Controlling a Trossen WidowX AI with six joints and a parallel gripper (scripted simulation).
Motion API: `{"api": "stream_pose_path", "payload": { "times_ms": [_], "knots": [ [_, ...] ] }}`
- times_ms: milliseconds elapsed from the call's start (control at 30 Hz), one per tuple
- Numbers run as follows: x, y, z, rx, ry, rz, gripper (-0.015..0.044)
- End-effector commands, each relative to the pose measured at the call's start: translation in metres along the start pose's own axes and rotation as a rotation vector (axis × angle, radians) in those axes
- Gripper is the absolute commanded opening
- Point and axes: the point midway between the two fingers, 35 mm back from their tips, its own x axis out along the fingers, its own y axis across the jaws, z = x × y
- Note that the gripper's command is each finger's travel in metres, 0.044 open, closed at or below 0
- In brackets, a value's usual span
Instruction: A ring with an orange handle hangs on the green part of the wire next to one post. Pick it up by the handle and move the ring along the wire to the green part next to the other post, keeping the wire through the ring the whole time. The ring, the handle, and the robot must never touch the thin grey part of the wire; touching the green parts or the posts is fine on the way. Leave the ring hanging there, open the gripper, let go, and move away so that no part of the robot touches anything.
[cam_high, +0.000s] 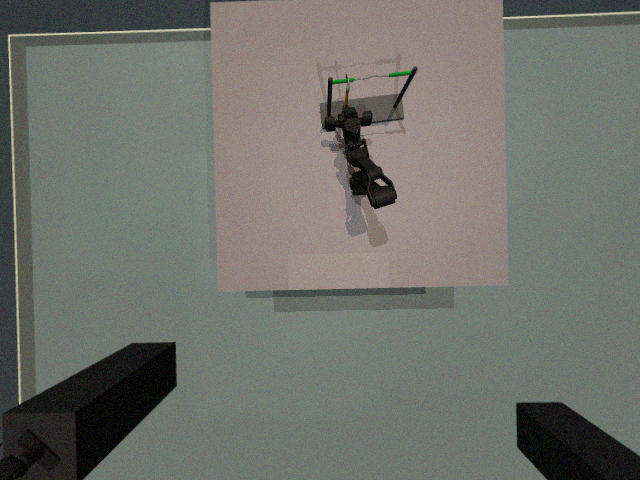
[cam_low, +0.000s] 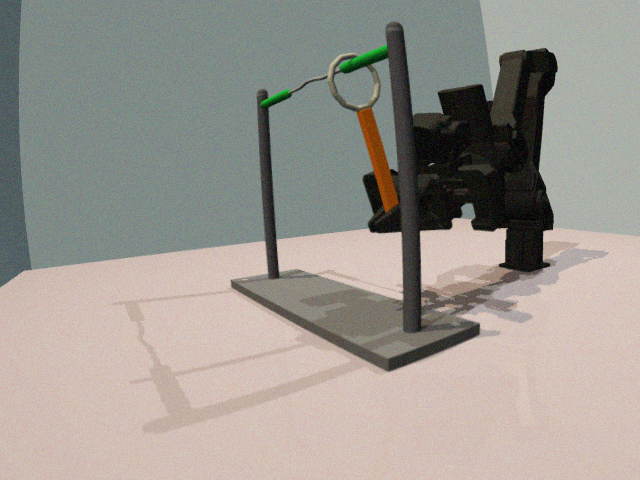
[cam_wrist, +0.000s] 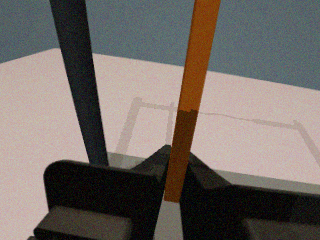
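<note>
A pale ring (cam_low: 354, 104) on an orange handle (cam_low: 376, 155) (cam_high: 345, 95) (cam_wrist: 199, 70) has the wire through it. It sits at the inner end of the green part (cam_low: 364, 58) (cam_high: 340, 81) next to one post (cam_low: 405, 180) (cam_high: 329, 98) (cam_wrist: 80, 85). The handle leans slightly. My gripper (cam_low: 390, 207) (cam_high: 347, 109) (cam_wrist: 174, 151) is shut on the handle's lower end. The thin grey wire (cam_low: 309, 82) (cam_high: 371, 76) runs on to the other green part (cam_low: 275, 97) (cam_high: 400, 73) by the other post (cam_low: 267, 186) (cam_high: 403, 91). Both posts stand on a grey base plate (cam_low: 361, 330).
The arm's base (cam_low: 524, 248) (cam_high: 382, 193) stands on the pink table top (cam_high: 258, 206) behind the frame. Two black blocks (cam_high: 93, 397) (cam_high: 568, 444) lie in the foreground of the overhead view, far from the frame.
</note>
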Motion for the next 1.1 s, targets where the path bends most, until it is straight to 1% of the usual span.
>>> {"api": "stream_pose_path", "payload": {
  "times_ms": [0, 33, 433, 1067],
  "knots": [
    [0.0, 0.0, 0.0, 0.003, 0.0, -0.003, -0.015],
    [0.0, 0.0, 0.0, 0.003, 0.0, -0.003, -0.015],
    [-0.001, 0.0, 0.0, 0.0, 0.0, 0.0, 0.016],
    [-0.027, 0.001, 0.003, 0.002, 0.002, -0.002, 0.016]
  ]
}}
